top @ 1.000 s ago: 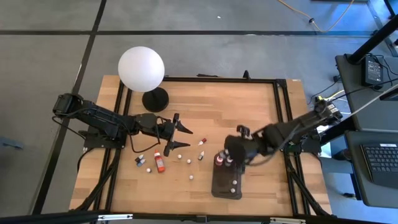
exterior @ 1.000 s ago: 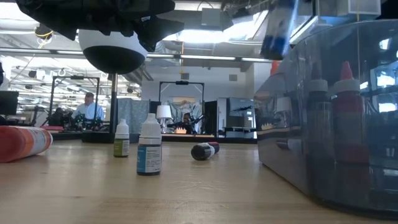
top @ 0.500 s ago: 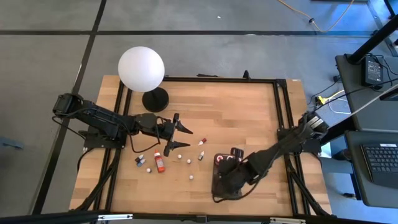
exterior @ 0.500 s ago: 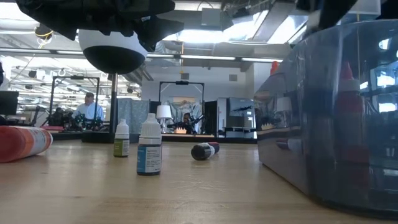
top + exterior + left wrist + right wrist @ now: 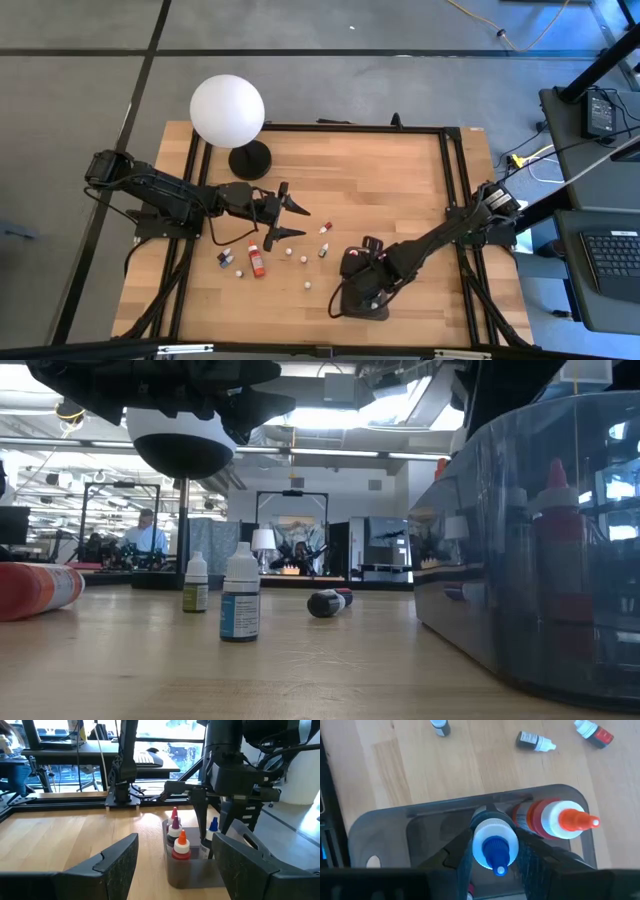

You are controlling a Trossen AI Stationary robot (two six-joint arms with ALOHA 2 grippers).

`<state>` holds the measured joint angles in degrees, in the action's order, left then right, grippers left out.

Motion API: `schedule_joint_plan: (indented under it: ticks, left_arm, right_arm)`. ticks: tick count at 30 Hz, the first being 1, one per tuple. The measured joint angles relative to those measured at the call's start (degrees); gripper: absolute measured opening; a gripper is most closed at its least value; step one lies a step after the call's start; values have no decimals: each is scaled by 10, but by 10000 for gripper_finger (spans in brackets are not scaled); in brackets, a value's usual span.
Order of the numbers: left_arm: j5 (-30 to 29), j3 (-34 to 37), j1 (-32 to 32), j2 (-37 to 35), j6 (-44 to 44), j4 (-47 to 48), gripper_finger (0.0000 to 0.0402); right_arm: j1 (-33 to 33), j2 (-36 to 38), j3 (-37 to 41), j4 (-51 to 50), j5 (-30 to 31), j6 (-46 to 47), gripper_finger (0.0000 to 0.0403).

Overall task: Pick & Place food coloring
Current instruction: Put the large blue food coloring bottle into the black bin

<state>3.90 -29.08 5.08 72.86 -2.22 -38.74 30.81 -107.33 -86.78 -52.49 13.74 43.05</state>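
Observation:
The dark grey tray (image 5: pixel 375 305) sits near the table's near edge and holds several food coloring bottles, one of them orange-capped (image 5: pixel 560 822). My right gripper (image 5: pixel 362 283) reaches down into the tray, shut on a blue-capped bottle (image 5: pixel 495 847). My left gripper (image 5: pixel 285 222) hovers open above the table's middle, left of the tray, touching nothing. Several small bottles (image 5: pixel 241 270) stand or lie on the wood below it, among them a red one (image 5: pixel 256 262) on its side. My right gripper pinches the blue-capped bottle between its two fingers (image 5: pixel 465 855) at the white collar (image 5: pixel 495 834) just under the cap. The fingers come from above, pointing down. The bottle stands upright inside the tray beside the orange-capped one; its base is hidden.
A white globe lamp (image 5: pixel 227 110) on a black base stands at the table's far left. Black rails (image 5: pixel 452 190) frame the table. Small loose bottles lie between lamp and tray. In the low view the tray wall (image 5: pixel 540 540) fills the right side, with loose bottles (image 5: pixel 239 600) to its left.
My right gripper has moved toward the near edge and down, carrying the blue-capped bottle from above the tray's far end into the tray. The bottle stayed upright in the hold.

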Motion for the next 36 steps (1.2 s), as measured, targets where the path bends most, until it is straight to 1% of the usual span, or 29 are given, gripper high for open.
schedule_joint_plan:
  ticks: [21,29,32,36]
  left_arm:
    - [0,0,0,0,0,0,251]
    - [0,0,0,0,0,0,251]
    - [0,0,0,0,0,0,251]
    - [0,0,0,0,0,0,251]
  right_arm:
    - [-2,-20,1,4,7,-28,134]
    - [-2,-20,1,5,8,-28,143]
    - [-2,-20,1,5,21,-28,144]
    - [-2,-20,1,5,23,-29,142]
